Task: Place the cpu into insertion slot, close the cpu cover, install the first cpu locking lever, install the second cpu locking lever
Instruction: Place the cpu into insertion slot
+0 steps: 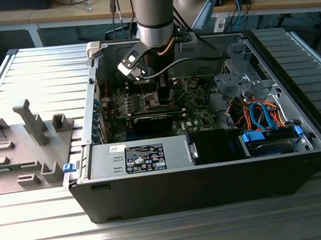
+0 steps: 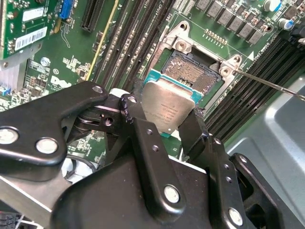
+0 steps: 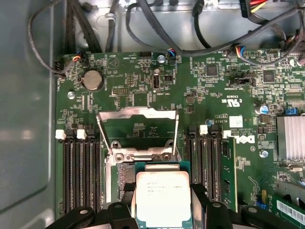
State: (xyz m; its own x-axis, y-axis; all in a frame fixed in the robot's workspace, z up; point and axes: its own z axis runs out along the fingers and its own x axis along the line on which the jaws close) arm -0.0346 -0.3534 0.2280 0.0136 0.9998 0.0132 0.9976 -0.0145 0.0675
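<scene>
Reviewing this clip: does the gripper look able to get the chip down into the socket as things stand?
Probably yes. The gripper holds the chip just over the socket, whose contacts lie bare; the cover is swung up off it, so nothing seems to block the way.

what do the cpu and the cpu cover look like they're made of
cpu: the top looks like metal, matte silver-grey with a soft glare; its rim is teal-green, likely circuit board. cpu cover: seems to be thin stamped steel with a bright silvery sheen.
</scene>
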